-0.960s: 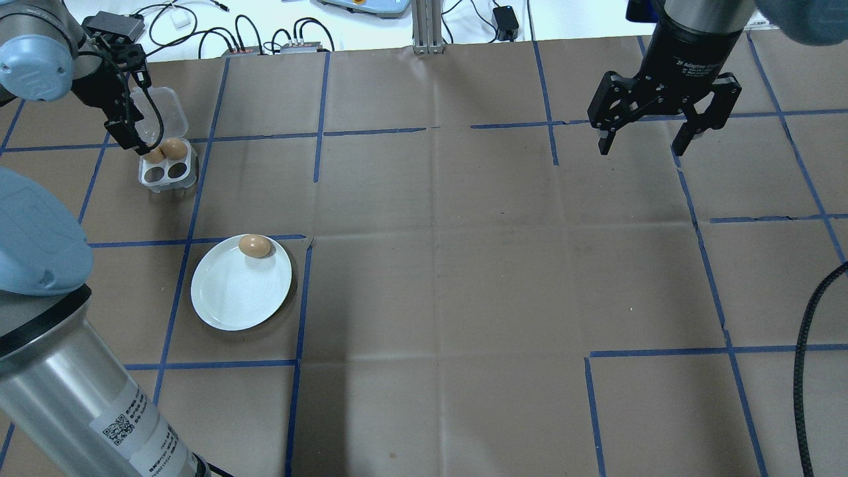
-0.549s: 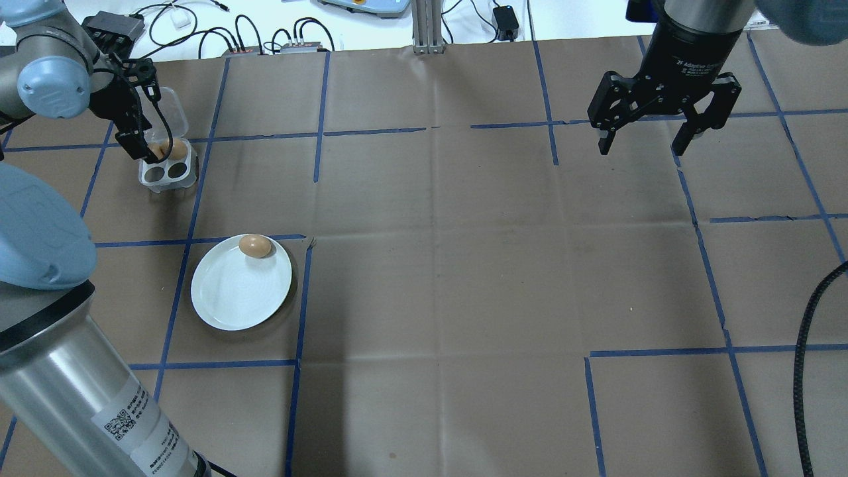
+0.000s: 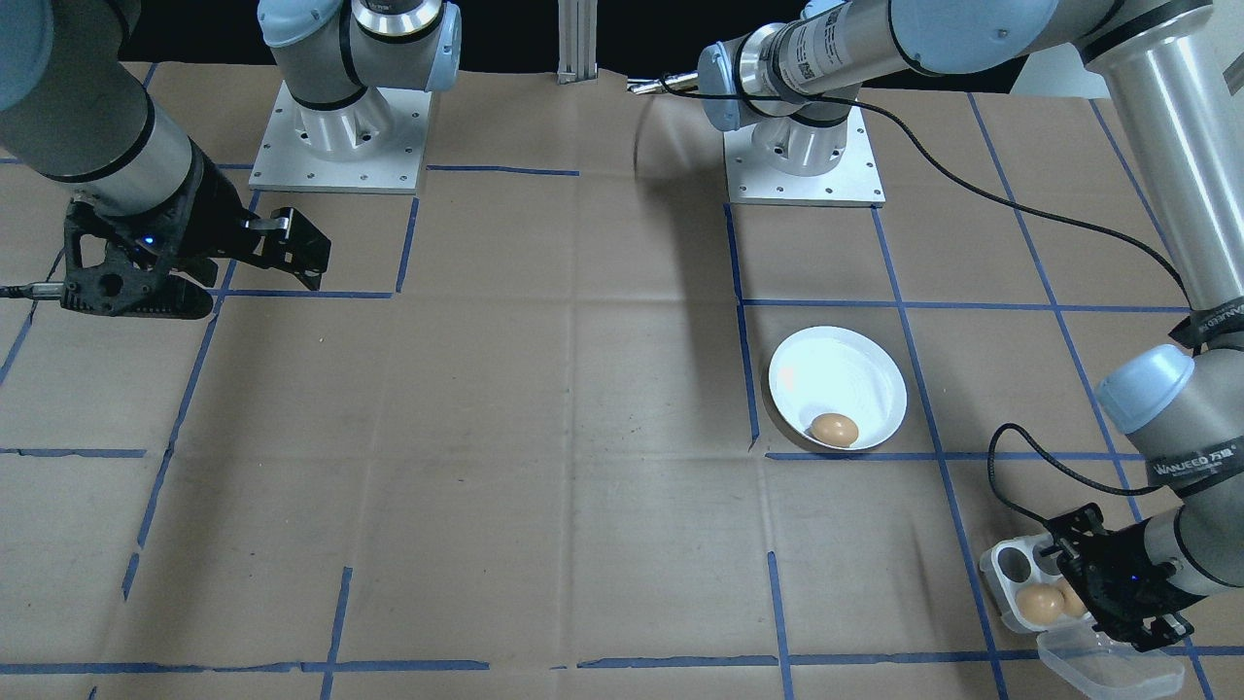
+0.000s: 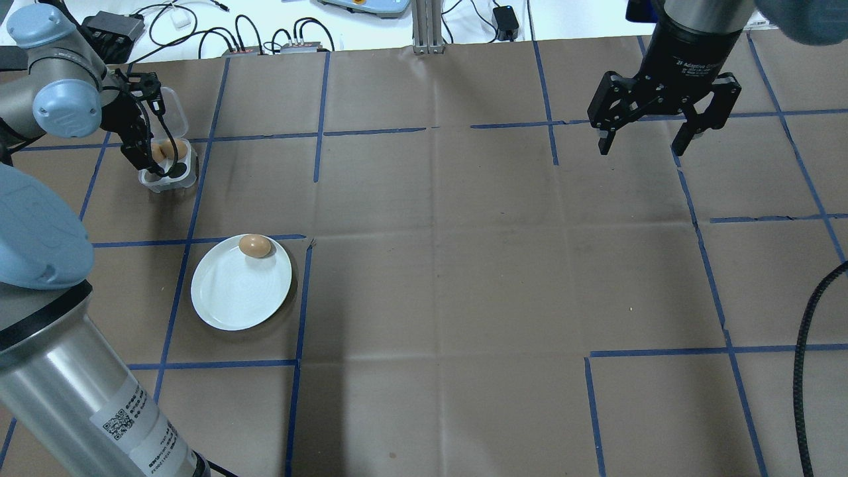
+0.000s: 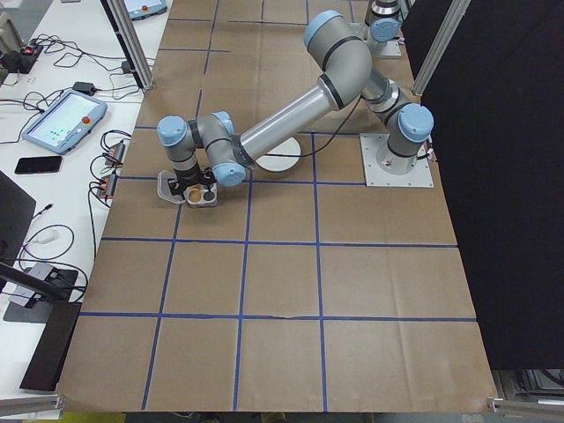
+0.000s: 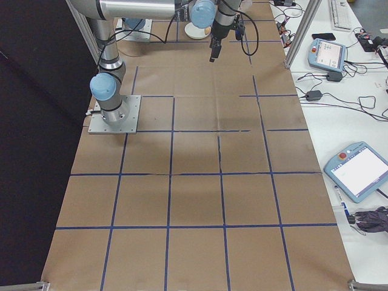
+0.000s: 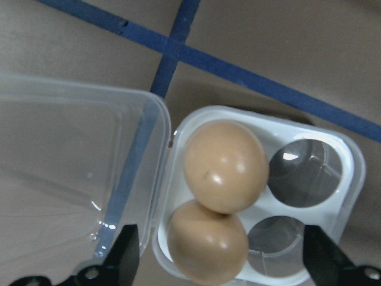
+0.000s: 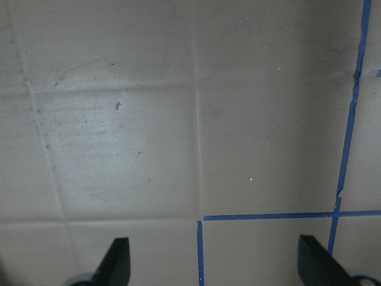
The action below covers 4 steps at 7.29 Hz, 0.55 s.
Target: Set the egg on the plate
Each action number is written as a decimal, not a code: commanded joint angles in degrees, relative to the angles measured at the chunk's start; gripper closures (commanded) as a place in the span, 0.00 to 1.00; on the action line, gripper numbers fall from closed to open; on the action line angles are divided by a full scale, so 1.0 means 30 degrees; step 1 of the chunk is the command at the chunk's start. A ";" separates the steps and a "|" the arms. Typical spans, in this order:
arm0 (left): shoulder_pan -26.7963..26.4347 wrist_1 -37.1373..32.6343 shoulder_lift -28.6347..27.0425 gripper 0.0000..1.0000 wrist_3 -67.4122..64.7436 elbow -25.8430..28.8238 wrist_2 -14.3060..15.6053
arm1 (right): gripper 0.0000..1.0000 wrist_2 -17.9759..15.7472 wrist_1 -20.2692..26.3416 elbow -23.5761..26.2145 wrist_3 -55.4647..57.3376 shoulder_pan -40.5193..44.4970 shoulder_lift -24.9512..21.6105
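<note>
Egg (image 4: 255, 246), tan and smooth, lies at the far rim of the white plate (image 4: 232, 298); open desk (image 4: 464, 298) spreads rightward. Farther left, egg tray (image 4: 173, 172) holds two eggs (image 7: 223, 164), two holes empty, lid open. Left tool (image 4: 149, 142) spread above it. Right tool (image 4: 646, 142) spread, far right.

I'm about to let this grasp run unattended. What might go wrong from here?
Two risks, as judgements:
1. The two tan eggs touch in the small white four-hole tray; the open left gripper, closing on one, may nudge or crack the other.
2. The brown egg already on the round white plate lies at the rim; a second egg set nearby may knock it off.
</note>
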 commanded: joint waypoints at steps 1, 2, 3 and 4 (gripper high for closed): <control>0.0015 0.0181 -0.0015 0.19 -0.0144 -0.0011 0.0018 | 0.00 0.0016 0.0000 0.0000 0.0000 0.0000 -0.0006; -0.0014 0.0588 -0.0044 0.24 -0.0232 -0.0069 -0.0040 | 0.00 -0.0013 0.0000 0.0000 0.0000 0.0000 -0.0006; -0.0014 0.0650 -0.0044 0.31 -0.0349 -0.0040 -0.0070 | 0.00 0.0016 0.0000 0.0000 0.0000 0.0000 0.0023; -0.0044 0.0651 -0.0015 0.37 -0.0408 -0.0040 -0.0070 | 0.00 0.0016 0.0000 0.0000 0.0000 0.0000 0.0024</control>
